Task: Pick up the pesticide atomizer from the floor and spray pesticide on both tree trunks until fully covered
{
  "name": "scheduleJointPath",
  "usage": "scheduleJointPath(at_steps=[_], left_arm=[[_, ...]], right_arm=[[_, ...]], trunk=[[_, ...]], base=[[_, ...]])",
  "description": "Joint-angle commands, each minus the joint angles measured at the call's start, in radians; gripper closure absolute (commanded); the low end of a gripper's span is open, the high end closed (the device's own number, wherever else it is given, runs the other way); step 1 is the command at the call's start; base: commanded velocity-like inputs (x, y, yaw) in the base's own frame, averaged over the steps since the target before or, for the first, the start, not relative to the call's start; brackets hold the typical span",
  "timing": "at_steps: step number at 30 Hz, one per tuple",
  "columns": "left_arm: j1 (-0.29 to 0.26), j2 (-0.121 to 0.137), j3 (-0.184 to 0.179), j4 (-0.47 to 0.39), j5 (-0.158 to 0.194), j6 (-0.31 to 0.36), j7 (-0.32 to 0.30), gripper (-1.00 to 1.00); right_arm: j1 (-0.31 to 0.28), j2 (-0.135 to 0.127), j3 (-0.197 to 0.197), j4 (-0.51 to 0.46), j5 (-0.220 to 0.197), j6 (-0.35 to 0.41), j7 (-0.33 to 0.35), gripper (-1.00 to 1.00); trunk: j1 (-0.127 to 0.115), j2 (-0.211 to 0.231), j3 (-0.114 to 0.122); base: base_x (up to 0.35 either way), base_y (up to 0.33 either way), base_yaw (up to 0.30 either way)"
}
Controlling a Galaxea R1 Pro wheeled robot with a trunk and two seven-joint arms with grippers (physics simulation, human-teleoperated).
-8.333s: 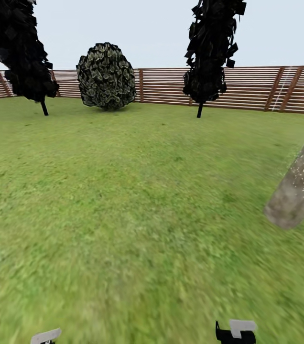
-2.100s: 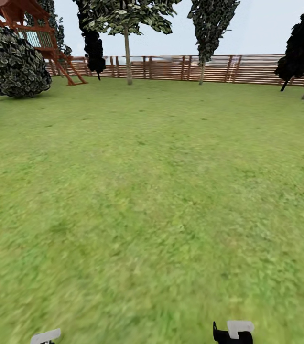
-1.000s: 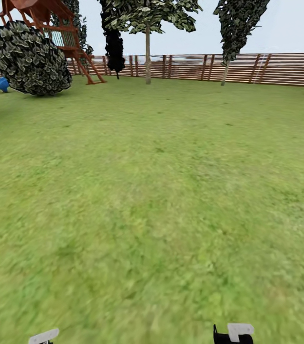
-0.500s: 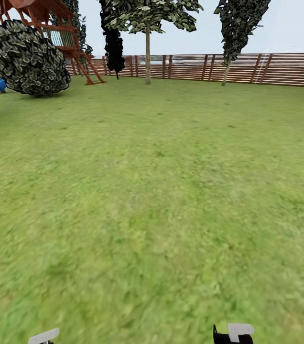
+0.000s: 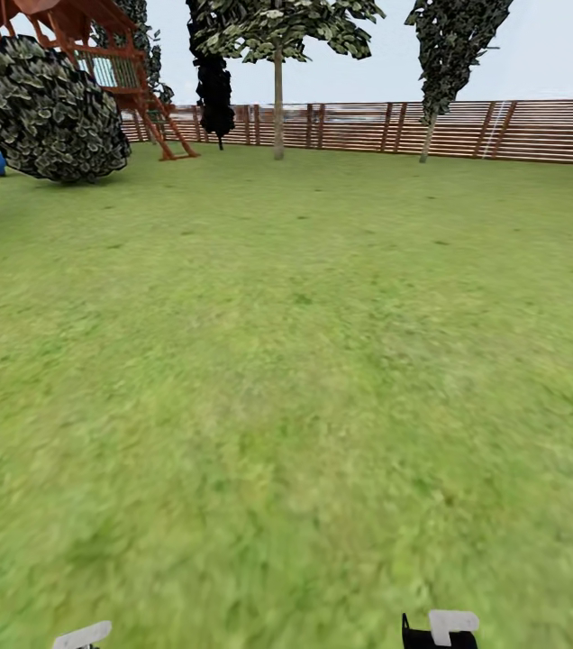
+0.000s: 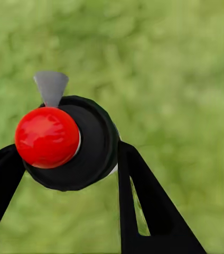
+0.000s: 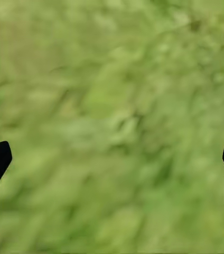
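In left end effector: atomizer, clamped.

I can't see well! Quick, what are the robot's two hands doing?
Left gripper: shut on the sprayer.
Right gripper: open, nothing in it, grass below.

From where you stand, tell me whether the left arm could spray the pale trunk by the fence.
Probably not. The left tool is shut on the atomizer, but that pale trunk stands far across the lawn at the fence. Nothing blocks the way; the robot would have to drive closer.
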Motion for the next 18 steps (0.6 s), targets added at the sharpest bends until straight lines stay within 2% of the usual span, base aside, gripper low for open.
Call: scheduleJointPath(at_steps=[1,18], left_arm=[[0.000,0.000,0.000,0.000,0.000,0.000,0.000,1.00],[0.000,0.000,0.000,0.000,0.000,-0.001,0.000,1.00]], right_arm=[[0.000,0.000,0.000,0.000,-0.001,0.000,0.000,-1.00],[0.000,0.000,0.000,0.000,-0.002,0.000,0.000,-1.00]], trunk=[[0.000,0.000,0.000],[0.000,0.000,0.000]], base=[[0.336,0.000,0.000],[0.336,0.000,0.000]])
